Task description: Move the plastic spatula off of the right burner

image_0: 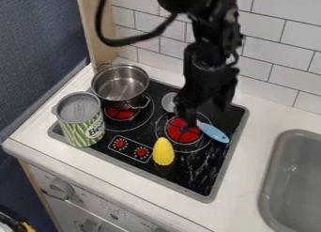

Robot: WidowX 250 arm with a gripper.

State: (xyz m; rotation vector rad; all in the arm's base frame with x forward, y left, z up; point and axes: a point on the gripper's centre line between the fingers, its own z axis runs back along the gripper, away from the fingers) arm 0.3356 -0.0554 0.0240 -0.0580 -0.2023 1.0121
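Plastic spatula [214, 132] lying across the right burner [182, 131] of a black stovetop [195, 174].
Spatula: blue handle slanting toward the stovetop's right edge, grey head near its back edge. Gripper [197, 112]: black, low over the spatula's middle; whether wide, narrow or holding the spatula, cannot tell. Metal pot [120, 84]: upright, by the left burner [121, 114], toward the back-left corner. Striped can [81, 123]: upright at the front-left corner. Yellow corn [164, 152]: near the front edge, beside the printed knobs [130, 149]. Grey sink [293, 179]: right of the stovetop.
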